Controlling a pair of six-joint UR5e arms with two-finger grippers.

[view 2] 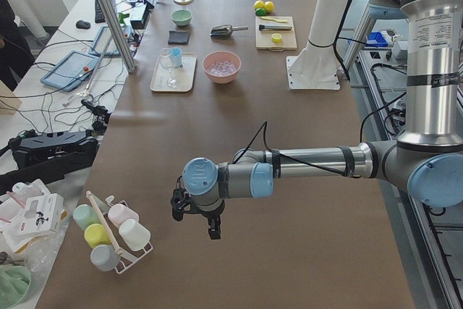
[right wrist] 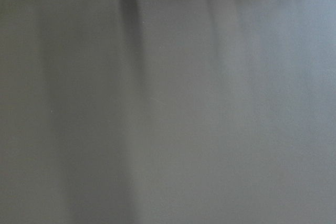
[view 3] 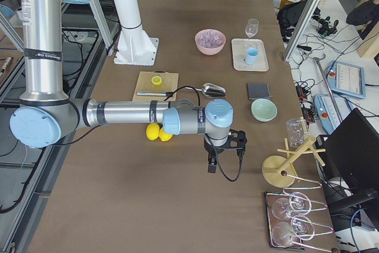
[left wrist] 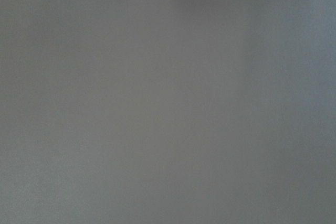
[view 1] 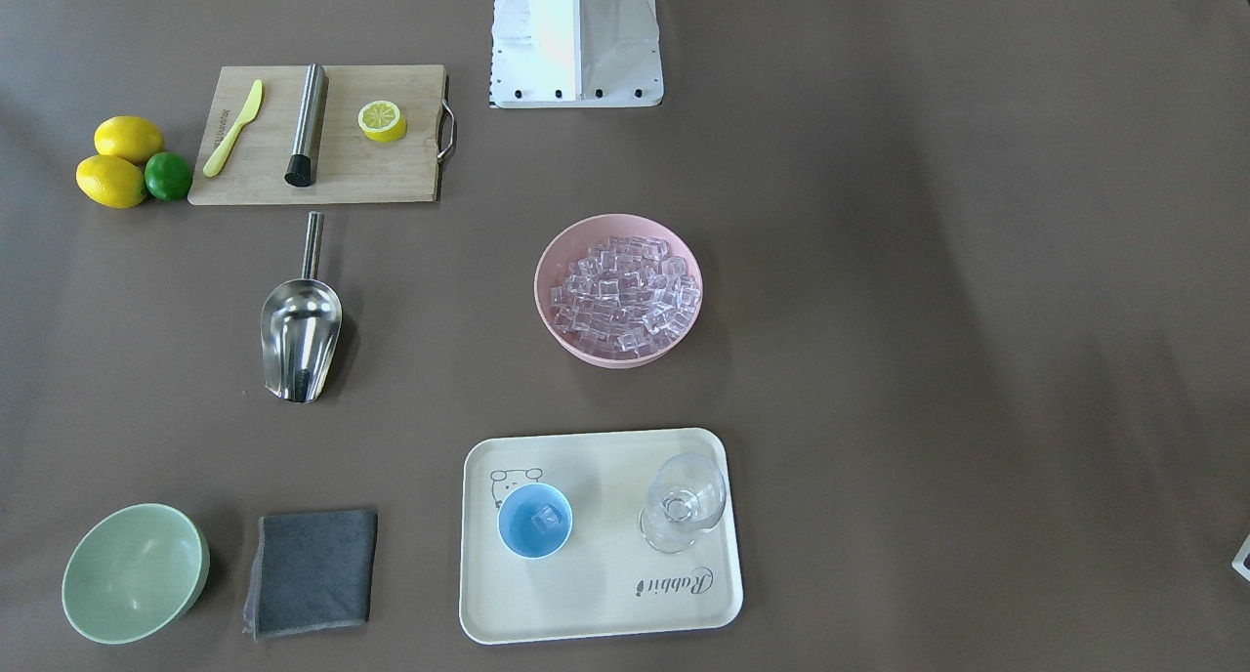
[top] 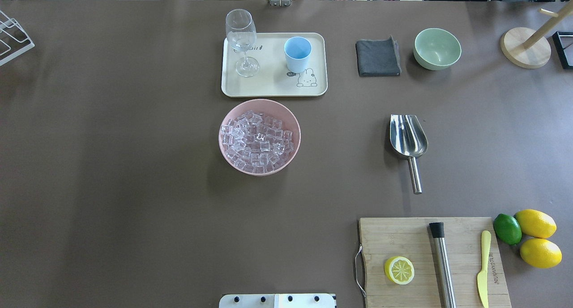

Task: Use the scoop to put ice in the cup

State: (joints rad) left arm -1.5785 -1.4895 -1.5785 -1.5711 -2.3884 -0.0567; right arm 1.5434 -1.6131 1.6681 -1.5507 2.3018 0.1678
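The steel scoop lies alone on the brown table, trough towards the operators' side, handle towards the cutting board; it also shows in the overhead view as the scoop. Ice fills a pink bowl at the table's middle. The light-blue cup stands on a cream tray and holds one cube. Neither gripper is near these. The left gripper hangs over bare table at the robot's left end, the right gripper at the right end. Both are open.
A clear stemmed glass shares the tray. A grey cloth and a pale green bowl lie beside it. A cutting board carries a yellow knife, a steel cylinder and half a lemon, with lemons and a lime alongside.
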